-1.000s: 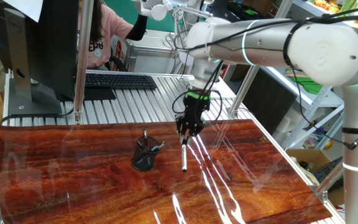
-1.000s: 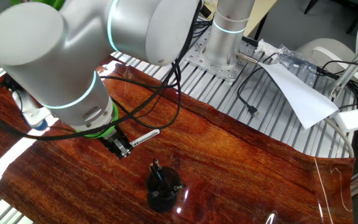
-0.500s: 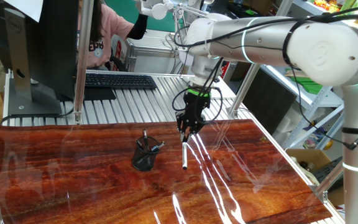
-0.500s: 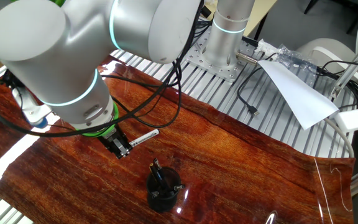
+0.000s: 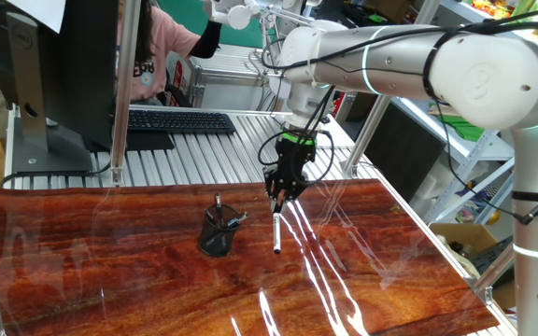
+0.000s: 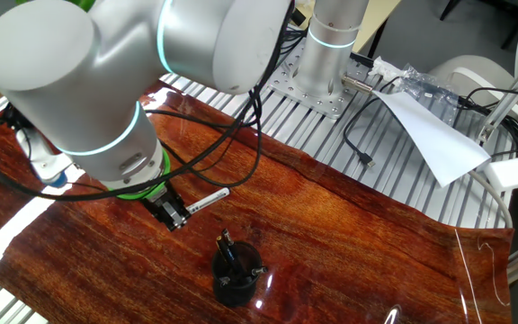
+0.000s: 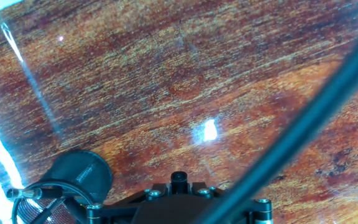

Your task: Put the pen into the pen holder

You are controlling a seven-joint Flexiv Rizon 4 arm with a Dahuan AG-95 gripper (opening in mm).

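a robot arm reaches over a reddish wood counter [image 5: 110,271]. its tool [image 5: 278,198] points steeply down, clenched on the upper end of the pen [image 5: 276,233], which hangs above the wood. the black mesh pen holder [image 5: 218,231] stands just left of the pen, apart from it, already holding short dark pens. bare wood spreads around both, the far edge close behind the tool.
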